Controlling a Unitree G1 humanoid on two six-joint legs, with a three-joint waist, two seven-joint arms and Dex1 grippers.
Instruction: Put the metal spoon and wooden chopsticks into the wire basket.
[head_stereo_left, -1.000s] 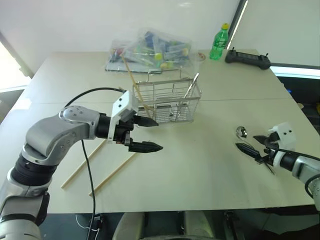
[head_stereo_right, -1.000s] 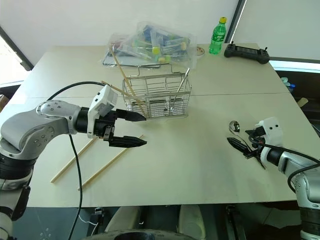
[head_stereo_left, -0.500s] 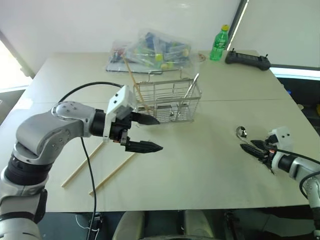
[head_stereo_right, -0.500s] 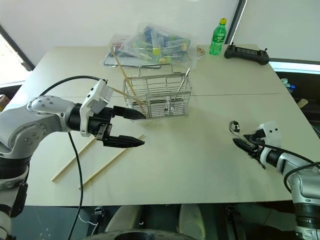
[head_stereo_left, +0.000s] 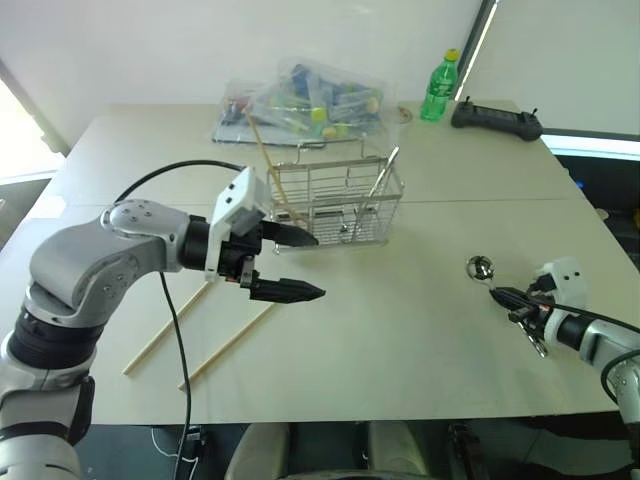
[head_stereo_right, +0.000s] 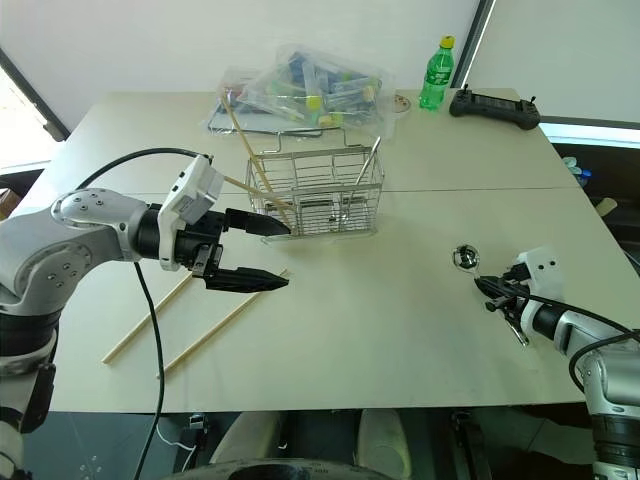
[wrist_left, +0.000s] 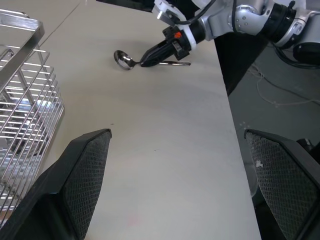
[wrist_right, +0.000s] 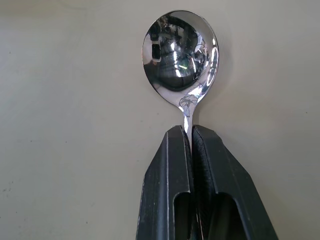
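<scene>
Right claw (wrist_right: 191, 131) is clamped on the metal spoon (wrist_right: 181, 55); left claw (head_stereo_left: 297, 265) hangs with fingers wide apart.

Counted on the table: two loose wooden chopsticks (head_stereo_left: 190, 335), two more chopsticks (head_stereo_left: 262, 160) standing in one wire basket (head_stereo_left: 335, 200), one metal spoon (head_stereo_left: 480, 268), one green bottle (head_stereo_left: 438, 86), one clear bag (head_stereo_left: 300, 100), one black controller (head_stereo_left: 495, 118).
</scene>
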